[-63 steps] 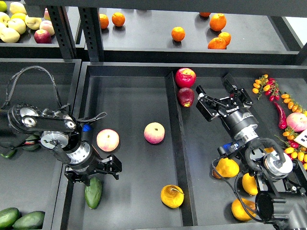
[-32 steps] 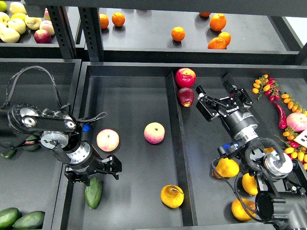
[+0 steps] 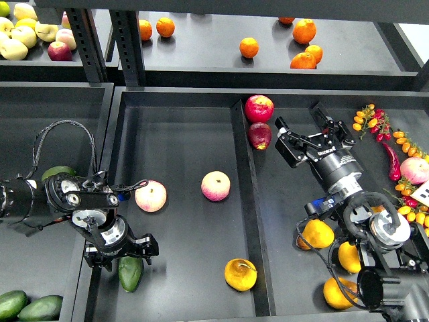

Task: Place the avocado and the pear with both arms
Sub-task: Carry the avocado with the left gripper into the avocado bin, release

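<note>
— How are the jaws seen?
— The right gripper point(image 3: 307, 140) is spread wide, holding nothing. The left gripper point(image 3: 122, 253) is spread just above the avocado point(image 3: 131, 273) (contact cannot be told).
— And the pear point(image 3: 240, 274)?
— It is seen lying by the tray divider point(image 3: 249, 221).

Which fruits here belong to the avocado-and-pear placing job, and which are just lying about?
Job:
dark green oval avocado
orange-yellow stemmed pear

Lying about:
pink-yellow round apples
dark red apples
bright oranges on the shelf
</note>
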`<state>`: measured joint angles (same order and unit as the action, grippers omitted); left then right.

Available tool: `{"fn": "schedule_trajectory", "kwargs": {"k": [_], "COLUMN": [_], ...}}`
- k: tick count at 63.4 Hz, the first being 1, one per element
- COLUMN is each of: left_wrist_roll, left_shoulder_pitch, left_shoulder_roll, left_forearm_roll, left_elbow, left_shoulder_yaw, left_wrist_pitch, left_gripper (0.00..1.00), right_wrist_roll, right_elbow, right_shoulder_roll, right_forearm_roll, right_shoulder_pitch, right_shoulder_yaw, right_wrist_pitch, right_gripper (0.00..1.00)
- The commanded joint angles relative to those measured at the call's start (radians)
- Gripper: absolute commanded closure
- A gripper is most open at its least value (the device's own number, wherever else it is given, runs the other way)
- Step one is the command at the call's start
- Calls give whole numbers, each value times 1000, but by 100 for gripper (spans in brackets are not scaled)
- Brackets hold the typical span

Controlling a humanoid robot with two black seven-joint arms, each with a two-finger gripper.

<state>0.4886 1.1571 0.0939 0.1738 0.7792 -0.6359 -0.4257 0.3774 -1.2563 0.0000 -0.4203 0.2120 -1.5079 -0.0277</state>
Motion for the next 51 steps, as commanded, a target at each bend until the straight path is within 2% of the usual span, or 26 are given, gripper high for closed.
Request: {"fn": "schedule_trajectory", "kwargs": {"k": [1, 21, 31, 44, 51], "left_wrist_roll": [0, 0, 0, 0, 0], "left_shoulder_pitch": [-22, -30, -30, -30, -28], "left_shoulder_roll": [-2, -8, -13, -17, -17], "left_forearm_roll": [3, 3, 0, 0, -16], "left_elbow": [-21, -52, -57, -57, -57], "left_shoulder_yaw": [7, 10, 12, 13, 21], "left_wrist_pitch": [-7, -38, -63, -63, -63], "left_gripper": [1, 7, 24, 39, 55], "right_wrist_roll": [0, 0, 0, 0, 0], "right_elbow": [0, -3, -3, -3, -3], "right_shoulder_roll": [0, 0, 0, 0, 0], "right_forearm_roll": [0, 0, 0, 0, 0], "right_shoulder_pitch": [0, 0, 0, 0, 0], "right_shoulder_yaw": [0, 0, 0, 0, 0], "right_wrist_pitch": [0, 2, 2, 2, 2], "right_gripper": [0, 0, 0, 0, 0]}}
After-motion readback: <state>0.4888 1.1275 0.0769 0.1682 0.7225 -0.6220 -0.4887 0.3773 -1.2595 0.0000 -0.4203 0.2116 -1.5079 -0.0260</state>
